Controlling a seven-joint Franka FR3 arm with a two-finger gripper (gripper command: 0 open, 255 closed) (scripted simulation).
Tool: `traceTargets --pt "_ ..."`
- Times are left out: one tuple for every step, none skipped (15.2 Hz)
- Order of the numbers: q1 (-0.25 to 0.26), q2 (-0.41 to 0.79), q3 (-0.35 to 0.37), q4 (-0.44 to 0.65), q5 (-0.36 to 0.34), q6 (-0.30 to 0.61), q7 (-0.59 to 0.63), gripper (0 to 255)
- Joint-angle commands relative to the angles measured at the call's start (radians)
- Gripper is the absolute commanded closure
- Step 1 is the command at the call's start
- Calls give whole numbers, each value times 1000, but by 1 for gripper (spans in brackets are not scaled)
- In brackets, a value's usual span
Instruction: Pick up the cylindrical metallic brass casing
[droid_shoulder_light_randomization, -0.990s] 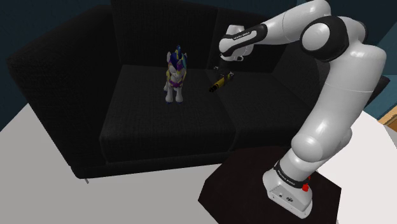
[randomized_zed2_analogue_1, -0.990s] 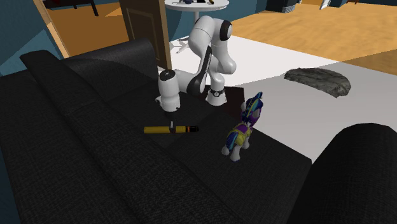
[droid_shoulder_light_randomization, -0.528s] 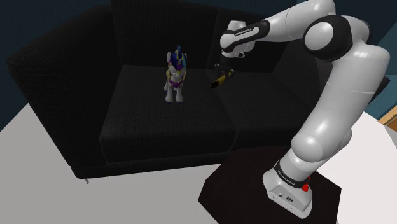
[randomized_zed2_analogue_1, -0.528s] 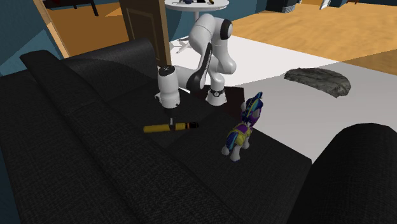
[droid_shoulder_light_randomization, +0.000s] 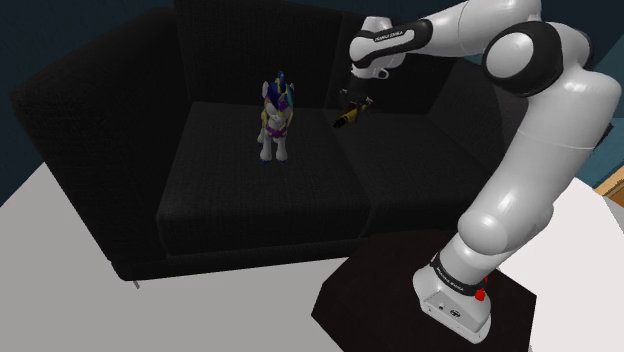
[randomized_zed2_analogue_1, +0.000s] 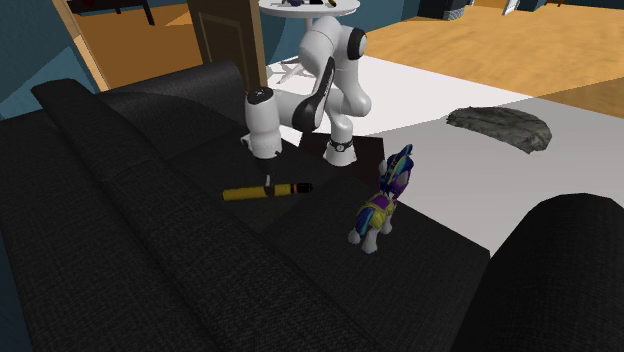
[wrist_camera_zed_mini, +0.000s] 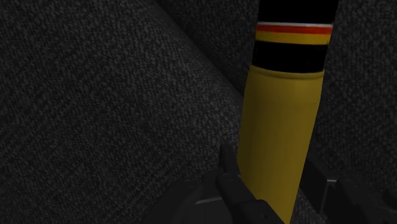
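While pincer (wrist_camera_zed_mini: 273, 188) clasps, yellow casing (wrist_camera_zed_mini: 280, 127) between fingers (wrist_camera_zed_mini: 233, 189)

no legible text, no readable labels

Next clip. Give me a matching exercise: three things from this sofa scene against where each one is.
1. yellow cylindrical casing with a black banded end
2. white toy pony with a blue mane
3. flat grey shaggy mat

A. on the pale floor
B. standing on the black fabric sofa
C. clasped in the black gripper

Pairs: 1-C, 2-B, 3-A.
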Motion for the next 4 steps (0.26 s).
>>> traceTargets --pt "0 -6 0 18 0 -24 0 255" --pt "0 -10 0 27 -1 -37 0 255" --pt "0 -10 0 28 -1 -39 0 255" --pt "0 -10 0 29 -1 -39 0 255"
